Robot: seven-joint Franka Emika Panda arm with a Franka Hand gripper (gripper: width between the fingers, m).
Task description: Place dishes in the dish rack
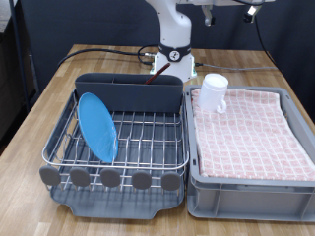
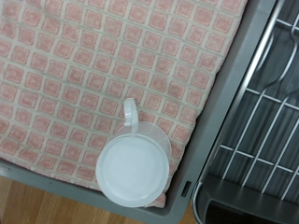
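The blue plate (image 1: 97,126) stands on edge in the silver wire dish rack (image 1: 148,133), at its left side in the exterior view. The white mug (image 1: 214,92) stands upside down on the pink checked cloth (image 1: 251,133) in the grey crate, at the corner nearest the rack. In the wrist view the mug (image 2: 135,163) is seen from above, handle (image 2: 131,114) towards the cloth, with no fingers in the picture. A thin reddish-brown piece (image 1: 150,81) shows at the dark grey caddy (image 1: 130,93); it looks like the wooden spoon. My gripper (image 1: 210,14) is high above the mug, cut off by the exterior view's top.
The grey crate (image 1: 246,192) sits right of the rack, touching it. The rack's dark tray (image 1: 113,197) stops short of the table's front edge. Black cables (image 1: 98,54) run over the wooden table behind the rack, by the robot base (image 1: 174,54).
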